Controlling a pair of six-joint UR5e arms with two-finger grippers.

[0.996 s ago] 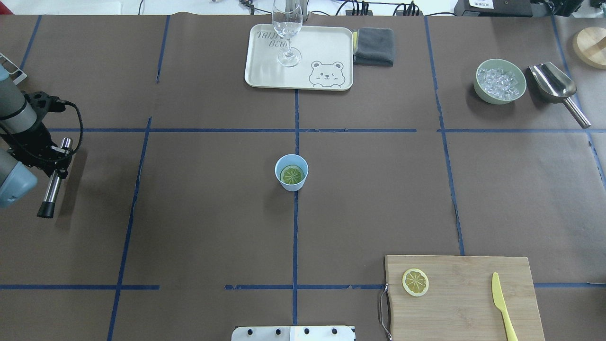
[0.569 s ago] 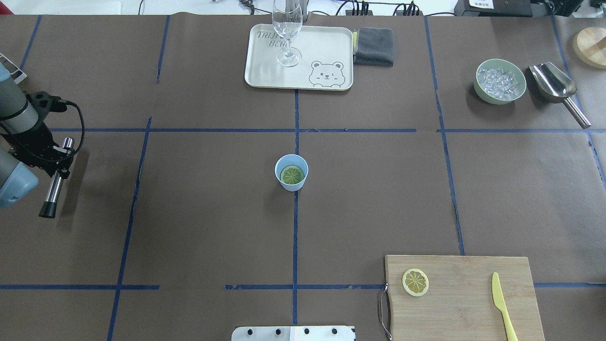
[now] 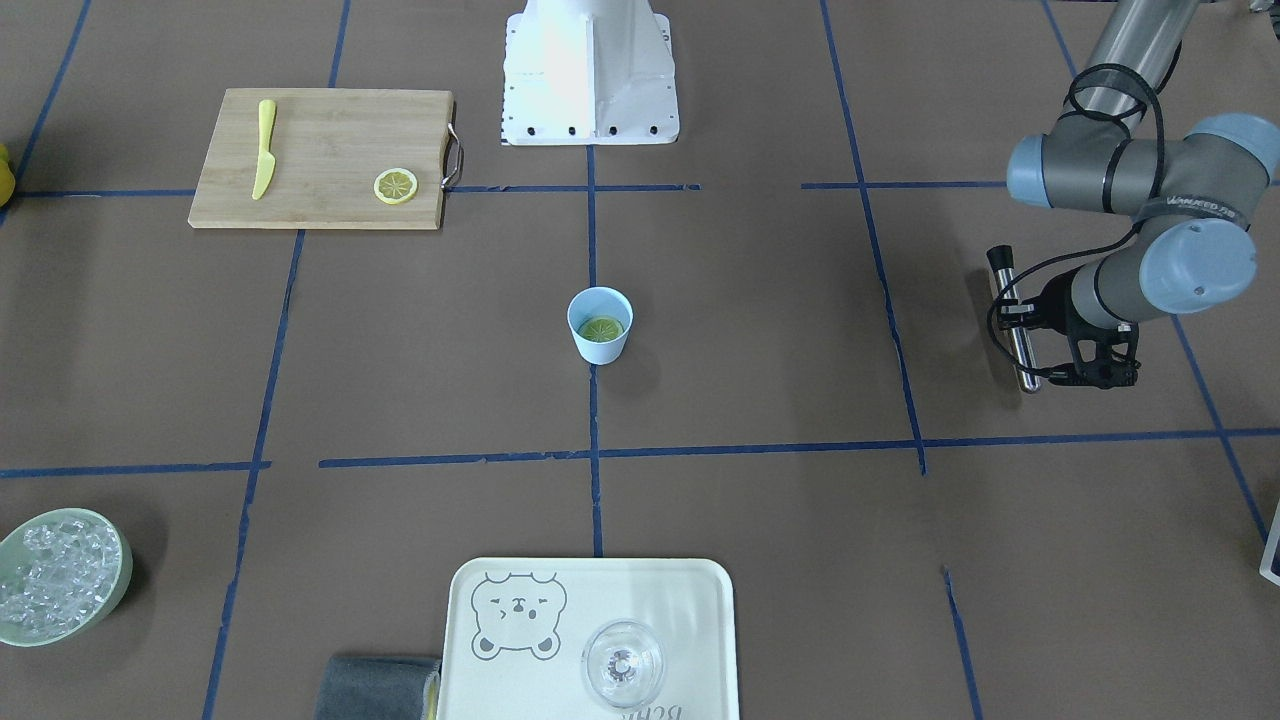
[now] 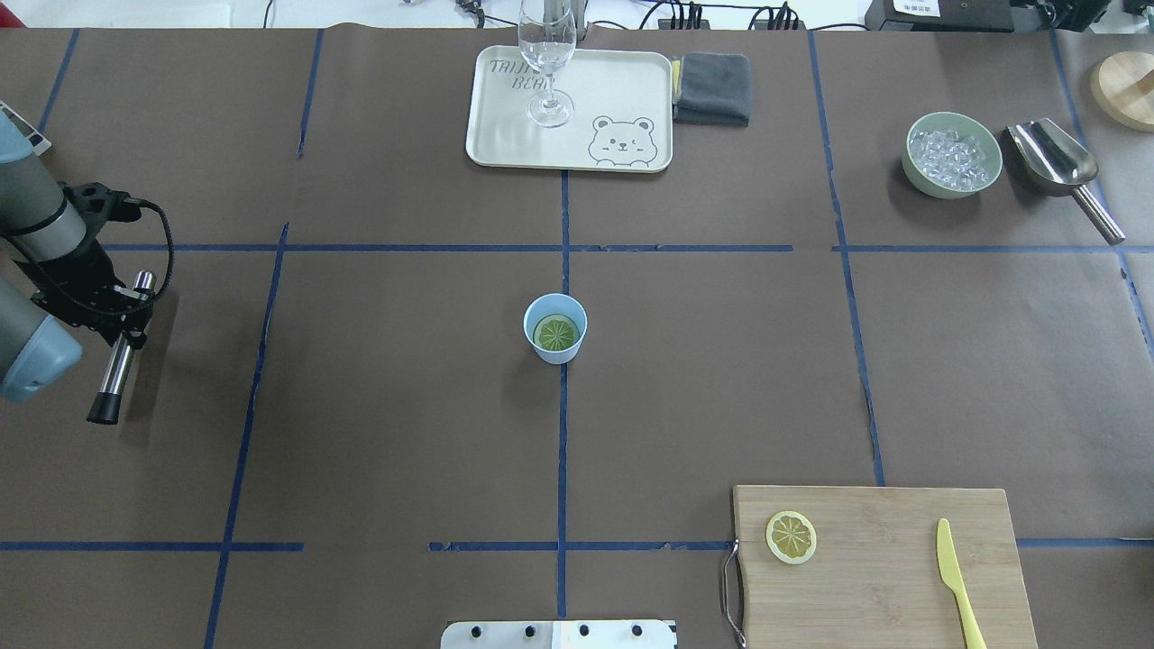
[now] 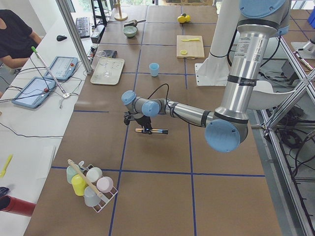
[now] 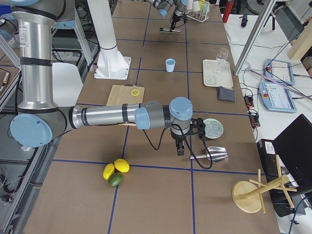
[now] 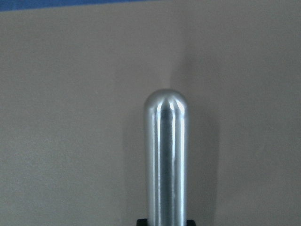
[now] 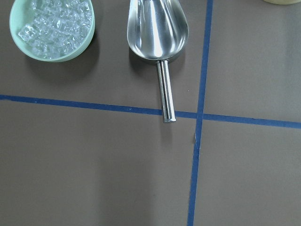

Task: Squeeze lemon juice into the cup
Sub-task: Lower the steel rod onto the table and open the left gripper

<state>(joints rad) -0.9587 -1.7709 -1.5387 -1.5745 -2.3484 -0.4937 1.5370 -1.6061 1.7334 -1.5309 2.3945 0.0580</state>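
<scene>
The light-blue cup (image 4: 552, 354) stands at the table's middle, also in the front-facing view (image 3: 598, 350). One lemon slice (image 4: 555, 333) lies flat inside it. The other slice (image 4: 791, 537) lies on the wooden cutting board (image 4: 883, 577). My left gripper (image 4: 133, 311) is at the table's far left, well away from the cup, shut on a steel rod with a black tip (image 4: 115, 379); the left wrist view shows the rod's rounded end (image 7: 165, 160). My right gripper (image 6: 179, 148) shows only in the exterior right view, above the table beside the ice bowl. I cannot tell whether it is open.
A yellow plastic knife (image 4: 954, 577) lies on the board. A tray (image 4: 505, 135) with a clear glass (image 4: 547, 54) and a grey cloth (image 4: 712, 87) sit at the far edge. A green bowl of ice (image 4: 929, 187) and a steel scoop (image 4: 1055, 158) are far right.
My left gripper has shifted slightly rightward with the steel rod still in it. The cup and both lemon slices have not moved.
</scene>
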